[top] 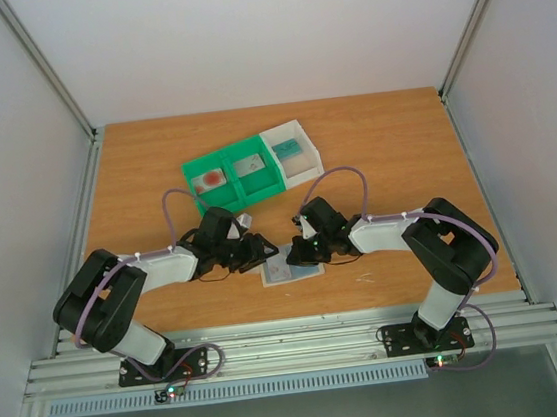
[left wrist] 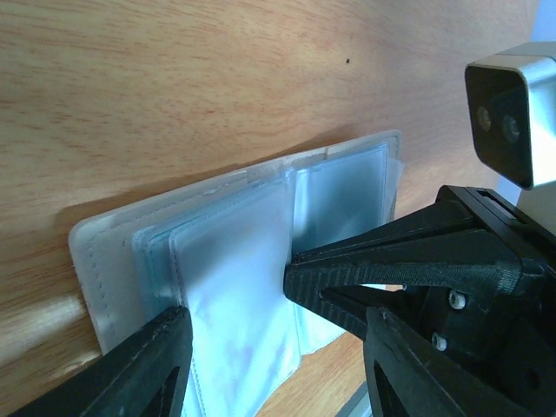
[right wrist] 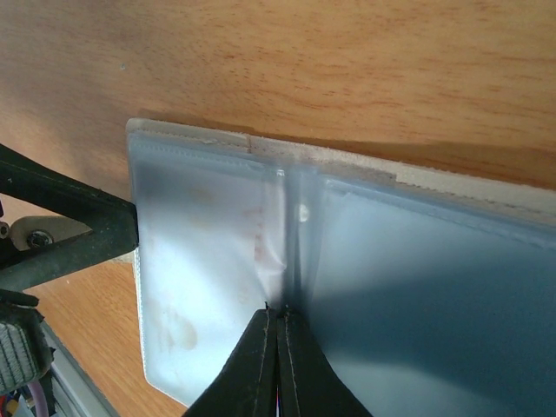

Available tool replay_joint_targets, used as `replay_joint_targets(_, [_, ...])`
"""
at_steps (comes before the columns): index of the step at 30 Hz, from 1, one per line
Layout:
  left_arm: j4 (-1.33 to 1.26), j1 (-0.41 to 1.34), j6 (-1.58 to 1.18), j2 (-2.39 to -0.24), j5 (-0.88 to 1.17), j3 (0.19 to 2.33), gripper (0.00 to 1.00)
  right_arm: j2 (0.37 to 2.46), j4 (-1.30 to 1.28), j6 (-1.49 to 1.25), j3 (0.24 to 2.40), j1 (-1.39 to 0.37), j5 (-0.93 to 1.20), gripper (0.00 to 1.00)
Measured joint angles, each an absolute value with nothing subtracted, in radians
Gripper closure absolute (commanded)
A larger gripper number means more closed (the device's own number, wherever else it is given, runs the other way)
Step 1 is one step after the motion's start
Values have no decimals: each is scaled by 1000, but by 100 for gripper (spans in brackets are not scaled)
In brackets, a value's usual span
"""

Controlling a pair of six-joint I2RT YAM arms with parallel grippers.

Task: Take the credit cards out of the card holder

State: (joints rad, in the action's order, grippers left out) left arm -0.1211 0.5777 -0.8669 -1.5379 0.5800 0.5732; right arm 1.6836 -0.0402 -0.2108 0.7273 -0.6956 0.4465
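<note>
top external: the card holder lies opened flat on the tabletop, near the front edge, between the two arms. its long axis runs left to right, slightly slanted. the left gripper sits at its left end and the right gripper at its upper edge. no writing can be read here.

left wrist: the left gripper is spread wide, its fingers standing either side of the holder's clear sleeves. the right gripper's pointed tip touches a sleeve at the fold.

right wrist: the right gripper is pressed together, tips on the centre fold. whether it pinches a sleeve i cannot tell. faint red marks show through the left sleeve, unreadable.
</note>
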Motion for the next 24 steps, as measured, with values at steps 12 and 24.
replay_joint_targets(12, [-112, 578, -863, -1538, 580, 573, 44, 1684, -34, -220, 724, -695, 447, 99])
replay_joint_targets(24, [-108, 578, -856, -1542, 581, 573, 44, 1683, -27, -228, 720, -695, 448, 99])
